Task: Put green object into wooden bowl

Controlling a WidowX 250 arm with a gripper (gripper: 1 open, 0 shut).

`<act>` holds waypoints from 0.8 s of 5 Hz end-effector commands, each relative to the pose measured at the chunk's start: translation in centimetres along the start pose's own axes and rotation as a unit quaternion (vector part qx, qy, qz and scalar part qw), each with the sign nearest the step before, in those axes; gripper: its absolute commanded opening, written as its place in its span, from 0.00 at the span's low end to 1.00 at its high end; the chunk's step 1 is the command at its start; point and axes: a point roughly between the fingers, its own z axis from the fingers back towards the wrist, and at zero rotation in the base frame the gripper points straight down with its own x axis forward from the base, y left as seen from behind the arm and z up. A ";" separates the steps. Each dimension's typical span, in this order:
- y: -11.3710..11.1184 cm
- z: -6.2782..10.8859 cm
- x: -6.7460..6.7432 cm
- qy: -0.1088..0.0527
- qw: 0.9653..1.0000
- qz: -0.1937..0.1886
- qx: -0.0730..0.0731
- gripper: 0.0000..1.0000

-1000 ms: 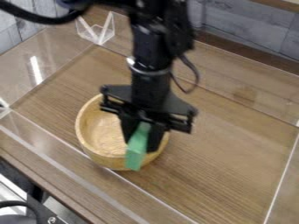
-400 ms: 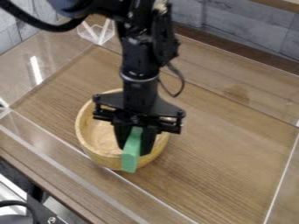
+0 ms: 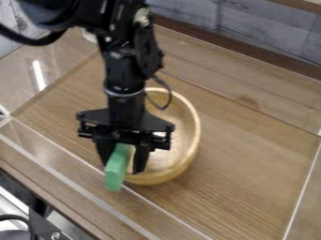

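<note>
The wooden bowl sits on the table, its light tan inside showing to the right of the arm. My gripper points straight down over the bowl's near-left rim. The green object stands nearly upright under it. The block's upper end is between the fingers, and its lower end reaches down past the rim at the bowl's front-left. Whether that end is inside or outside the bowl is not clear. The arm hides the bowl's left part, and how firmly the fingers close on the block does not show.
Clear acrylic walls fence the wooden table on the left and front. A clear triangular piece stands at the back left. A cable loops off the arm.
The arm has moved left and lower, carrying the green object from over the bowl's middle to its near-left rim. The bowl now shows further right and looks shifted or tipped.
</note>
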 end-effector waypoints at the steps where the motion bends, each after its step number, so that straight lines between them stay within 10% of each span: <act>1: -0.3 0.9 0.5 -0.015 1.000 0.016 -0.006 0.00; 2: -0.7 1.2 0.3 -0.014 0.999 0.029 -0.006 0.00; 3: -0.8 1.6 0.0 -0.011 0.999 0.044 -0.004 1.00; 4: -0.6 2.5 0.5 -0.008 0.999 0.045 -0.001 1.00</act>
